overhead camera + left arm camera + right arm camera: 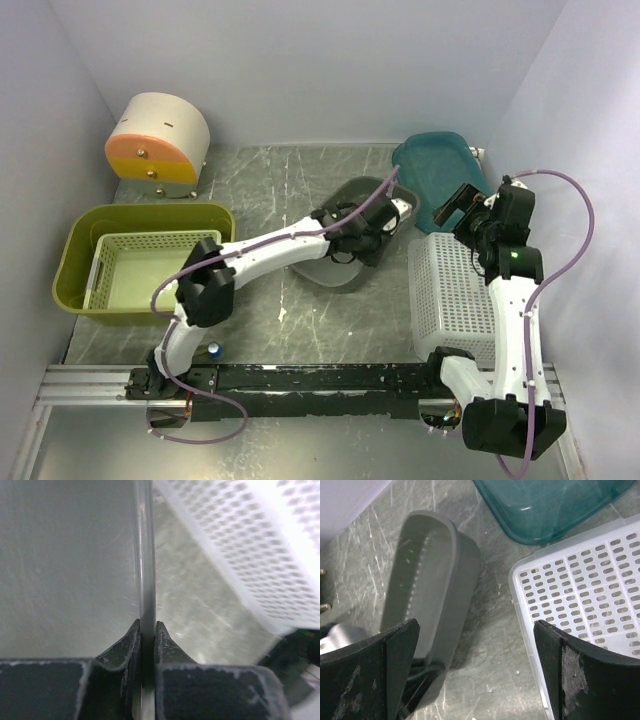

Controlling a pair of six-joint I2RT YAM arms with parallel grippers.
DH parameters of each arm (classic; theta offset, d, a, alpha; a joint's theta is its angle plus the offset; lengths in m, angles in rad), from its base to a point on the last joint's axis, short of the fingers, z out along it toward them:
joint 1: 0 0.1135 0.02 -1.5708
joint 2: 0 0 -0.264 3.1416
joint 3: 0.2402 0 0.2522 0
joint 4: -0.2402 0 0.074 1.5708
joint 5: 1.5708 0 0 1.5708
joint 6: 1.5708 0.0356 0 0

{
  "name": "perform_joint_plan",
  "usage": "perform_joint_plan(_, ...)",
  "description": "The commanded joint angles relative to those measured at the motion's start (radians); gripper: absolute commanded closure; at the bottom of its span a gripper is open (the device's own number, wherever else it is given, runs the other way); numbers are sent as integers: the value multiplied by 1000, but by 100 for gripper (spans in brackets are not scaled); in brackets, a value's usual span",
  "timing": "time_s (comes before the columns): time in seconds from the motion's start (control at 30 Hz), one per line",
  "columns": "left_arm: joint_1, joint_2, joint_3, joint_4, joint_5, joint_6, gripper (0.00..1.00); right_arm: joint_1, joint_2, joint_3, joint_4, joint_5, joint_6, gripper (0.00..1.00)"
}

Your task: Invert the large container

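- Our left gripper pinches the grey plastic tub by its wall, mid-table.
- Our right gripper hangs spread by the white slotted basket.
- The olive-green glossy rectangular tub sits left, upright.

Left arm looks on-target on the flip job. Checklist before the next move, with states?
1. Left gripper closed on something: ok, shut on the grey tub rim.
2. Held thing is the large container: ok, it is the grey tub.
3. Large container emptied: ok, nothing inside it.
4. Right gripper free: ok, open, holding nothing, over the table beside the white basket.
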Motion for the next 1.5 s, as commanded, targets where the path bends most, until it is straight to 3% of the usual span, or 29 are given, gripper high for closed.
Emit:
perform_joint_plan(0.0,39,-161,43,46,280,-95,93,-6,-33,114,-44,41,-7,0)
perform_joint_plan(0.17,138,-243,-12,152,533,-240,93,-6,-57,304,-112,126,-31,0)
perform_joint_plan(0.3,211,-311,-127,343,706,-410,93,-6,-117,309,-80,183,-20,0)
perform_joint_plan(0.5,339,-336,-399,872,921,-780,93,-6,-139,252,-62,166,10,0)
perform_joint_plan(0.77,388,-227,-590,1505,983,-1208,93,-6,-147,220,-53,159,8,0)
perform_joint_plan(0.93,445,-150,-680,1737,975,-1389,93,-5,-154,207,-57,169,1,0)
perform_joint_plan(1.07,512,-141,-730,1715,977,-1369,91,-6,-161,201,-62,175,-6,0)
perform_joint_plan(1.13,543,-151,-734,1630,986,-1301,81,-6,-163,198,-63,178,-8,0)
perform_joint_plan(1.23,580,-181,-706,1341,981,-1111,54,-6,-165,191,-61,179,-9,0)
perform_joint_plan(1.3,607,-202,-666,1114,950,-957,42,-5,-165,186,-59,179,-9,0)
perform_joint_plan(1.47,640,-216,-533,723,834,-655,28,-6,-163,173,-52,173,-10,0)
